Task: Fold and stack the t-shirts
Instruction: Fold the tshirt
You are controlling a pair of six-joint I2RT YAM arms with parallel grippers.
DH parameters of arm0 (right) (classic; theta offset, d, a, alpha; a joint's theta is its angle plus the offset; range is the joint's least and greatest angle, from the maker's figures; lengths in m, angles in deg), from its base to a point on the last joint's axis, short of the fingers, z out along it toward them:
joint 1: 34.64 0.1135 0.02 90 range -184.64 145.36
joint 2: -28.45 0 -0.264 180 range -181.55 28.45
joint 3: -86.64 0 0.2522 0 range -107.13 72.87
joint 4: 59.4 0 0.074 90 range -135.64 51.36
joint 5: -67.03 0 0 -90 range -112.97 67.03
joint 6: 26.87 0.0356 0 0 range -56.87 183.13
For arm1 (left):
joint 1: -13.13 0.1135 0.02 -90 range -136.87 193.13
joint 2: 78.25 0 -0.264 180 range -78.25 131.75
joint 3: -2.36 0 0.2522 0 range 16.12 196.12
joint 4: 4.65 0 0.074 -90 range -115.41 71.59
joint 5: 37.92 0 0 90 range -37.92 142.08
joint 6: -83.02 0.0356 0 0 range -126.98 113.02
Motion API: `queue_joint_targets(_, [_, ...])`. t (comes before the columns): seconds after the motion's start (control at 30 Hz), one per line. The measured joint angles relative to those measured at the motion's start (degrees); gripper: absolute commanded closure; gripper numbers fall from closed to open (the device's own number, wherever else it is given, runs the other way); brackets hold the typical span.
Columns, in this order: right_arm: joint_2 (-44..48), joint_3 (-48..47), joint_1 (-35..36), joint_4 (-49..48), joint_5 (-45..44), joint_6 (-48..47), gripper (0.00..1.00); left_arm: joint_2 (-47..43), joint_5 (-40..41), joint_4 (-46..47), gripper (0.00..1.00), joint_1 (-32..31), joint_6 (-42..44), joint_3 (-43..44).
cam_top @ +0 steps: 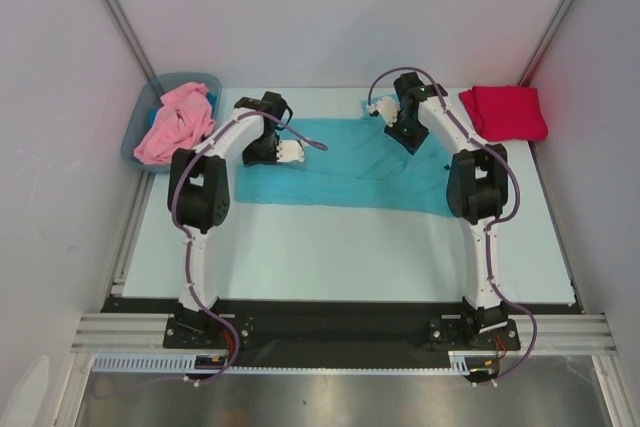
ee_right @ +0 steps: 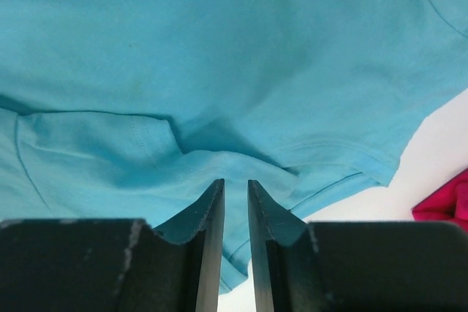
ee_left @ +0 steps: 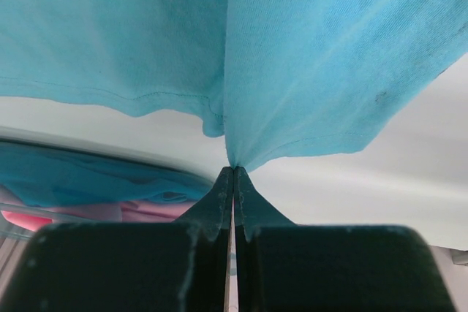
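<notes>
- White walls close in a pale surface (cam_top: 350, 247); the teal t-shirt (cam_top: 350, 162) lies spread across its far half, part folded over itself into a wide band.
- The left gripper (ee_left: 232, 169) has its jaws pinched tight on a hem of the teal t-shirt at its left end. The cloth fans upward from the tips, probably so the edge can be carried over for a fold.
- The right gripper (ee_right: 235, 183) sits low over the teal t-shirt's far right part with its jaws a narrow slit apart. It looks like a release, though I cannot tell for sure that no cloth remains between them.
- The red t-shirt (cam_top: 503, 112) rests folded at the far right corner, a small gap from the teal one; it likely marks the stacking spot.
- The pink t-shirt (cam_top: 175, 125) is bunched in the bin (cam_top: 133, 137) at the far left, not yet folded.
- Both arms reach over the cloth, and the bin stands near the left arm's elbow.
</notes>
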Motion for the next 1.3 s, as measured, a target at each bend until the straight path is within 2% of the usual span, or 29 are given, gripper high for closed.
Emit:
queue_joint_targets(0.37, [0.00,2.75,1.88,-0.20,2.47,2.38,0.75,0.00,0.00,0.04,1.00,0.00,-0.35,0.00])
queue_joint_targets(0.7, [0.02,8.13,0.35,-0.66,2.93,2.60,0.76,0.00,-0.02,0.07,1.00,0.00,-0.35,0.00])
queue_joint_targets(1.07, [0.04,8.02,0.28,-1.44,1.33,2.58,0.67,0.00,-0.07,0.07,1.00,-0.42,-0.37,0.00])
queue_joint_targets(1.3, [0.04,7.91,-0.09,-2.12,-0.11,2.69,0.66,0.00,-0.17,0.07,1.00,-0.48,-0.39,0.00])
